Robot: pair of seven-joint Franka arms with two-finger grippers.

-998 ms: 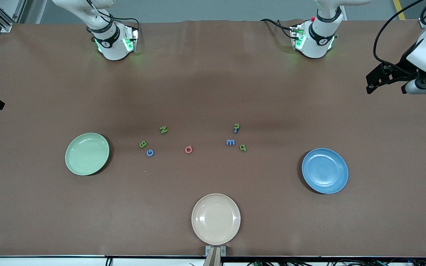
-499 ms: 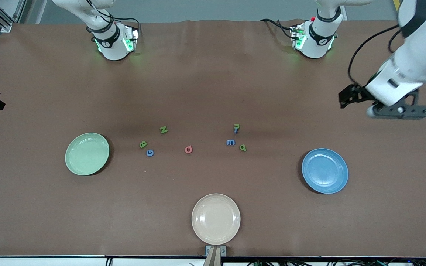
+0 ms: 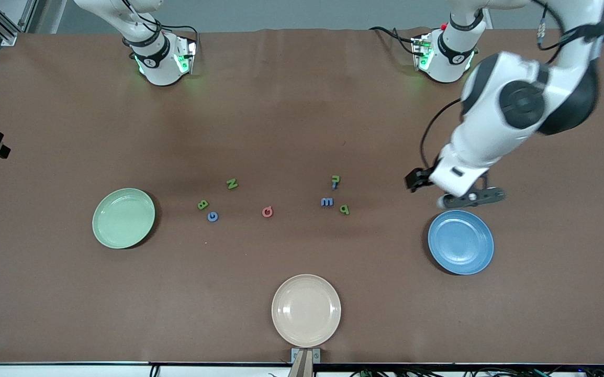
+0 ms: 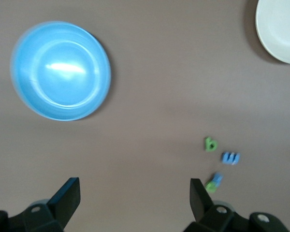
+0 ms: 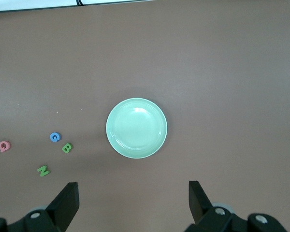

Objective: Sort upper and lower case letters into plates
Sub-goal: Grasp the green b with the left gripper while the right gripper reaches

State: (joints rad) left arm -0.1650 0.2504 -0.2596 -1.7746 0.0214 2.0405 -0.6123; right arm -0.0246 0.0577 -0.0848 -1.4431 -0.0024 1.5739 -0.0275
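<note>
- Brown matting covered the table (image 3: 302,104), and on it the letters lay in two loose clusters between the green plate (image 3: 123,218) and the blue plate (image 3: 460,242) — N (image 3: 232,184), B (image 3: 203,204), G (image 3: 212,216) and a red Q (image 3: 267,211) toward the right arm's end; m (image 3: 326,201), a green letter (image 3: 344,209) and a small stacked pair (image 3: 335,181) toward the left arm's end.
- Both plates were bare; nothing was sorted yet. A beige plate (image 3: 306,310) sat nearest the camera, no part of the job as I read it.
- Left gripper (image 3: 451,191) hung over the mat just beside the blue plate's rim, fingers wide apart and holding nothing.
- Right gripper (image 5: 133,203) waited high over the green plate's end of the table, fingers (image 5: 67,195) likewise spread and empty.
- To do this reach well, I'd say the left gripper should carry on toward the m cluster, settle on one letter only, and come straight down — the pieces are tiny and close-set, so a skewed approach could knock a neighbour.
- Compared with a second earlier, the left arm had swung in from the table's edge to the blue plate; letters, plates and the right arm had not shifted.
</note>
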